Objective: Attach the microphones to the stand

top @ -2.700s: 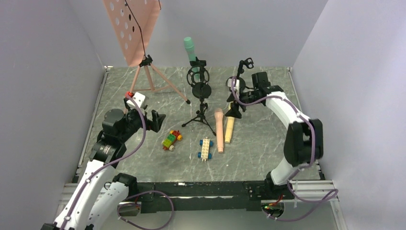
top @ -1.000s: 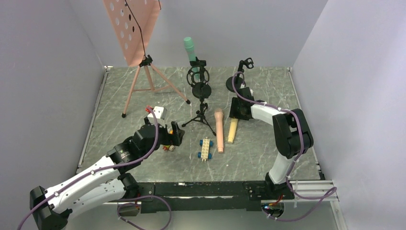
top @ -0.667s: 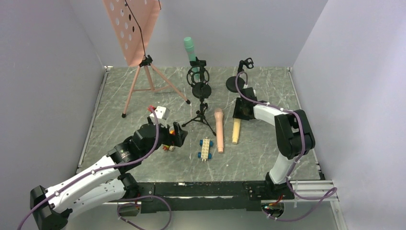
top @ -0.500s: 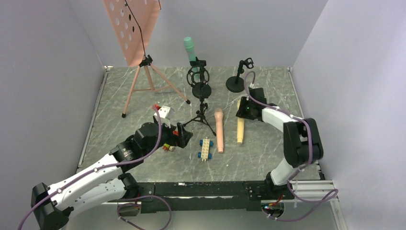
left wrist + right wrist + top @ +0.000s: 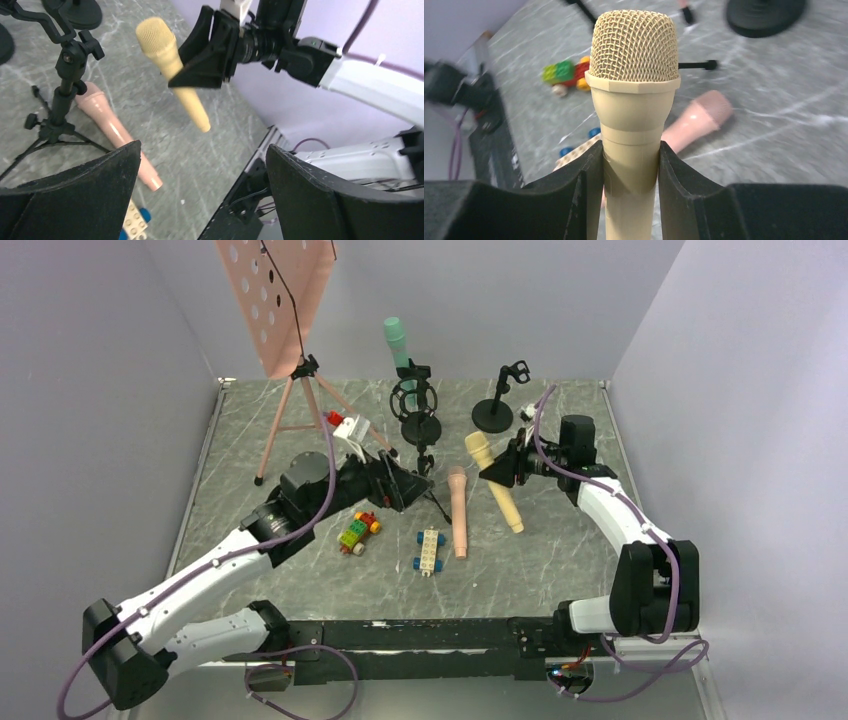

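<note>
Now the right gripper (image 5: 512, 466), clamped on the tan mic (image 5: 633, 95), holds it tilted, head far-left, small stand (image 5: 497, 405) just beyond; left gripper (image 5: 202, 150) stands apart.

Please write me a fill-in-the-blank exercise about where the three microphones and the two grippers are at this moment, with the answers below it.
1. The mint green microphone is mounted on a round-base stand behind the tripod; the other round-base stand holds ____.
2. The right gripper clamps the tan-yellow microphone clear of the table; the left gripper is empty, jaws wide ____.
3. The number of microphones lying on the table is ____: the salmon pink microphone.

Missing words: nothing; open; one.
</note>
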Robot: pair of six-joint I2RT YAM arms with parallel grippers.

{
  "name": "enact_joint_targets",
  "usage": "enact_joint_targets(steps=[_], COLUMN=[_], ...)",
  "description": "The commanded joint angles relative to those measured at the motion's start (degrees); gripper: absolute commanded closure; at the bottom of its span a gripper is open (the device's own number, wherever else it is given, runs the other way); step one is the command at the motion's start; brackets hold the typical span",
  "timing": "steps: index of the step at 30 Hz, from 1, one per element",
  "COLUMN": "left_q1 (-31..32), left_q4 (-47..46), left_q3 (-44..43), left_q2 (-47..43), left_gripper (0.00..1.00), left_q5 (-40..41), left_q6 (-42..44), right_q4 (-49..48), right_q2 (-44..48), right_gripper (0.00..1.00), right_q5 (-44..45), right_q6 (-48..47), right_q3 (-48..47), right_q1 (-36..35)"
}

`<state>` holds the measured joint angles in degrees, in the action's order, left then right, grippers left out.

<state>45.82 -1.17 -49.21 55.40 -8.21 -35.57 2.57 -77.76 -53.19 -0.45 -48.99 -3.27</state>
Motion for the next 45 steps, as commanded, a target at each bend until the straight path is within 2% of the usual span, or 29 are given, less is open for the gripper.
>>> enact_joint_targets(steps=[1, 8, 12, 15, 26, 42, 45], left_q1=[-3.05, -2.43, -0.24, 0.81, 2.35, 4.01, 4.1], left_q4=[-10.26, -12.02, -9.53, -7.22, -8.77, -7.47, -7.65], left_q3=[-0.84, -2.03, -4.44, -6.58, -9.03, -11.11, -11.08], left_q2=[3.78, 11.02, 13.66, 15.38, 21.22, 23.94, 24.09], left_gripper=[0.01, 0.01, 0.01, 0.01, 0.01, 0.4, 0.5], left_q5=[-9.8, -11.96, -10.9, -9.96, -10.74, -10.09, -10.42], left_q6=[-13.5, -19.79, -19.04, -17.74, -17.52, -14.03, -13.74], right_q4=[7.48, 25.72, 34.52, 35.99, 38.04, 37.78, 37.77], right_q2=[2.68, 3.24, 2.81, 2.68, 2.32, 1.99, 2.08], right_gripper=[0.84, 0.84, 0.84, 0.83, 0.83, 0.82, 0.82], right_q5=[-20.79, -26.07, -28.18, -28.25, -27.7, -28.29, -28.35], right_q6=[-15.21, -32.94, -42.02, -43.61, -46.22, -46.07, -46.05], right_q3=[-2.44, -6.62, -8.97, -9.32, -9.66, -9.46, -9.36], right_q1=[-1.0, -3.53, -5.51, -6.53, -8.66, -8.61, -8.62])
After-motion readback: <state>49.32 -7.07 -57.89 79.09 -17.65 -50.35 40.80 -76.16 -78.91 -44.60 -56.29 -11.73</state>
